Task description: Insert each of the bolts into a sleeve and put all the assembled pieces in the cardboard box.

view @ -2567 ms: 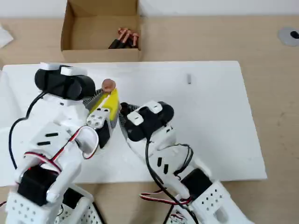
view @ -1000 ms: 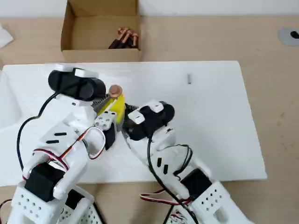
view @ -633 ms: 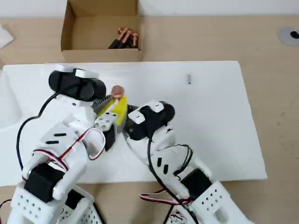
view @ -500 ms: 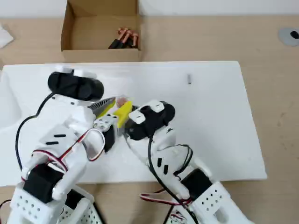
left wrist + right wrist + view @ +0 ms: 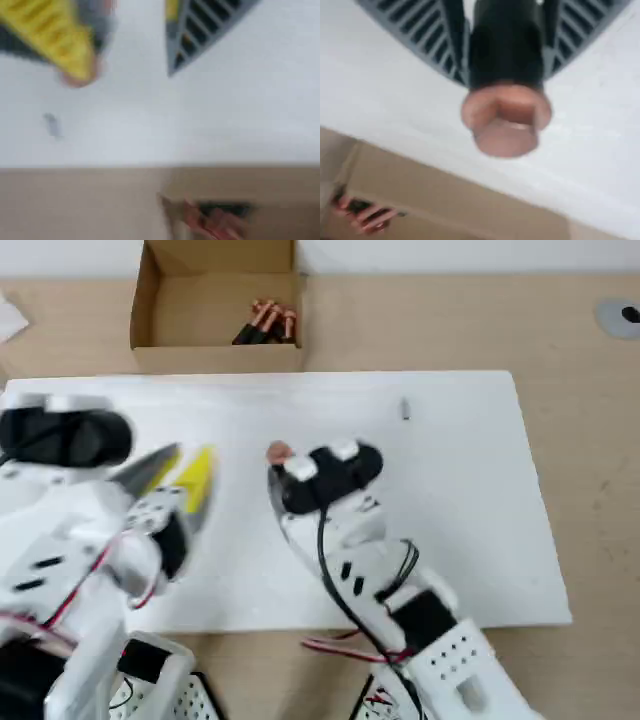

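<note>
Gripping sleeve (image 5: 505, 50) with bolt (image 5: 506, 117) inside: right jaws; left jaws parted.

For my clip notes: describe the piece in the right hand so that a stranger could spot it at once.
On the white board next to the cardboard box, look near the middle, at the right hand. Clamped in it is a black sleeve with a copper bolt head poking out; the other such pieces lie inside the box.
</note>
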`<action>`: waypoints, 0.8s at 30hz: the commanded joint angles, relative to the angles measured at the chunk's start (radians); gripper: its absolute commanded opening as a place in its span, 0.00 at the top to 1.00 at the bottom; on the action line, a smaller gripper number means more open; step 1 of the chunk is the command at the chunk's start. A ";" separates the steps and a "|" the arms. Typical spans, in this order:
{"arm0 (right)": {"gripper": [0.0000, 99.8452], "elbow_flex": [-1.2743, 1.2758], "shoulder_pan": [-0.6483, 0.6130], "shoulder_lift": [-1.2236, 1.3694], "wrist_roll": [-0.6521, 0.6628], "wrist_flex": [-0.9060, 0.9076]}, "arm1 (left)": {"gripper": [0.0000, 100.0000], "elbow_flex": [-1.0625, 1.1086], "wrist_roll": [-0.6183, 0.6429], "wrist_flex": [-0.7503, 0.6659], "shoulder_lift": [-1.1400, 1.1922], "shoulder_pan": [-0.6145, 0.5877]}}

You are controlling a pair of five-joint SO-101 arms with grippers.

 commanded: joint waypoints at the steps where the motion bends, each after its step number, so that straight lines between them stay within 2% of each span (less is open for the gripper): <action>1: 0.99 -0.268 0.059 0.228 -0.011 -0.005 | 1.00 -0.083 -0.152 0.057 0.010 -0.126; 9: 0.99 -0.906 0.085 0.895 0.008 -0.005 | 1.00 -0.015 -0.167 0.087 0.001 -0.348; 13: 0.99 -1.211 0.114 1.188 0.080 0.002 | 1.00 0.051 -0.167 0.086 0.001 -0.377; 18: 0.99 -1.641 0.209 1.583 0.097 0.009 | 1.00 0.155 -0.169 0.043 0.001 -0.379; 24: 0.99 -2.209 0.237 2.052 0.101 0.175 | 1.00 0.284 -0.169 -0.043 0.001 -0.379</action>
